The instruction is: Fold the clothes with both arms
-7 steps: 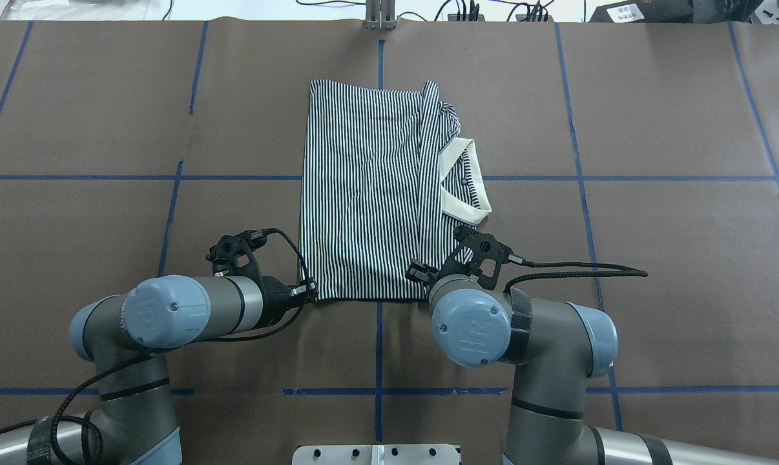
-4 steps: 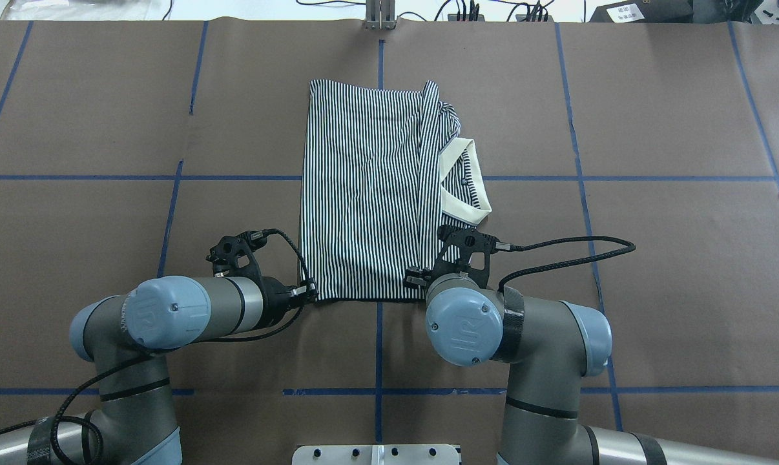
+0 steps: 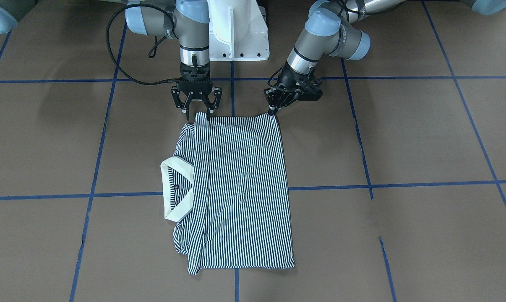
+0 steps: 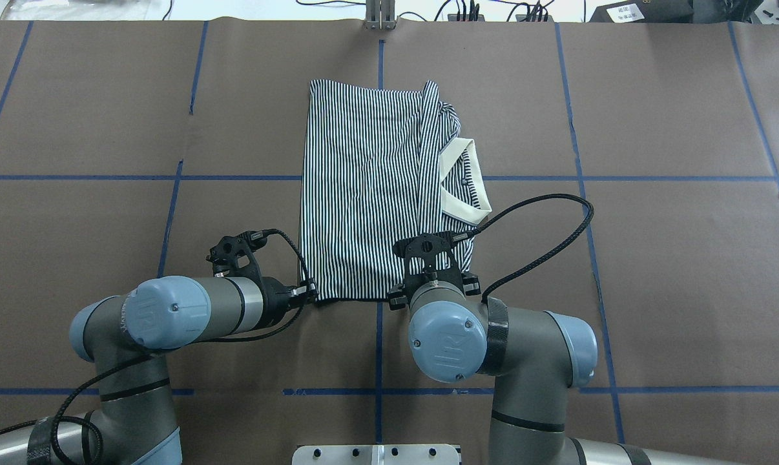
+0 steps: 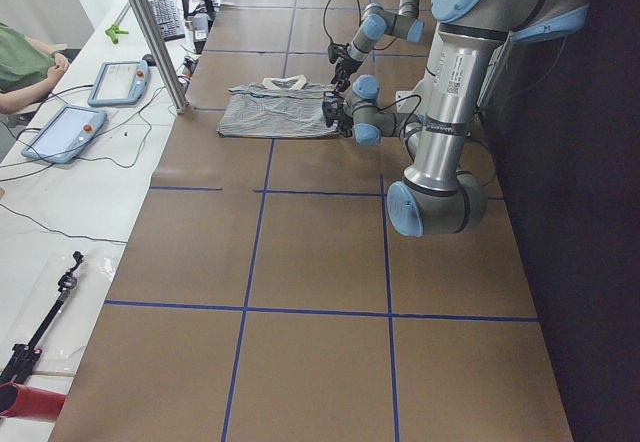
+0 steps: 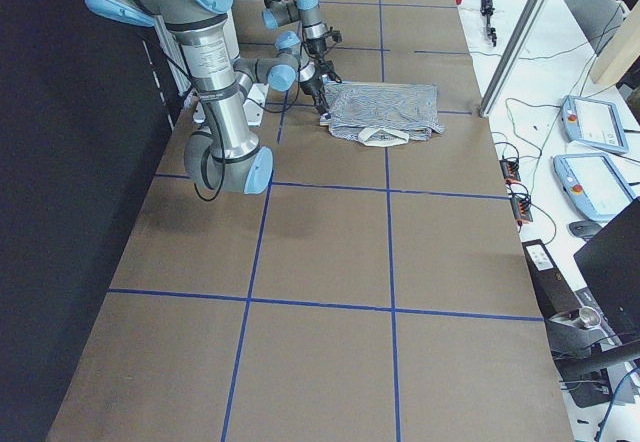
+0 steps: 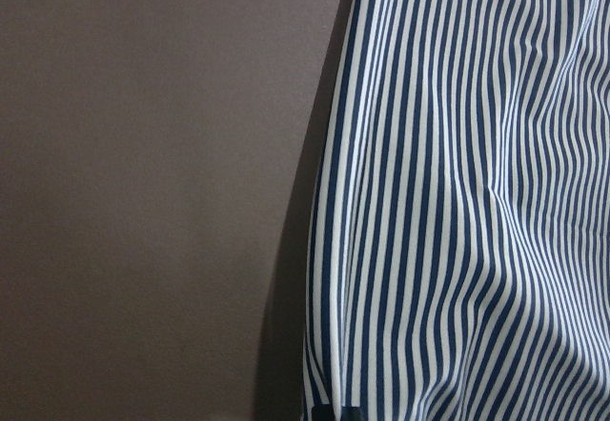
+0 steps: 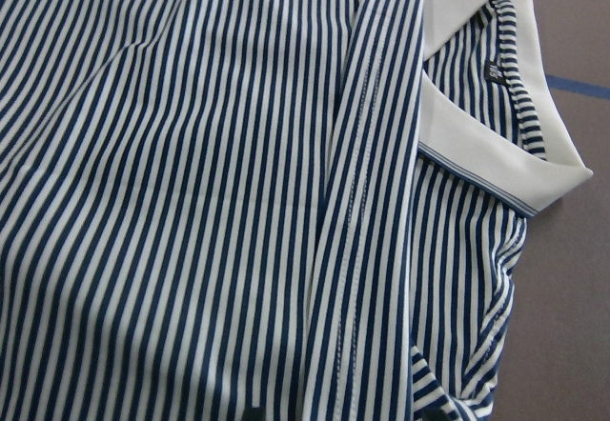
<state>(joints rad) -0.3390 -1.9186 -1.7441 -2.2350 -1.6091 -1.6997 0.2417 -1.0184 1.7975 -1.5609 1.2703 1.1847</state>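
The striped polo shirt (image 3: 240, 188) lies folded into a long rectangle on the brown table, its cream collar (image 3: 175, 191) on the robot's right side. My left gripper (image 3: 272, 111) is shut on the near left corner of the shirt (image 4: 363, 194), low at table level. My right gripper (image 3: 198, 116) hangs open and points down at a slant, its fingers either side of the near right corner, where a folded flap runs. The right wrist view looks along that flap (image 8: 362, 202) toward the collar (image 8: 496, 135). In the left wrist view the shirt's side edge (image 7: 329, 250) lies against bare table.
The white pedestal base (image 3: 240, 33) stands just behind both grippers. The right arm's black cable (image 4: 557, 226) loops over the table right of the collar. Blue tape lines grid the brown table. Tablets (image 5: 70, 127), a metal post (image 5: 150, 32) and a seated person (image 5: 25, 67) are beyond the far edge.
My right arm has moved leftward along the shirt's near edge and turned its wrist, and its cable has swung up toward the collar. The left arm and the shirt have not moved.
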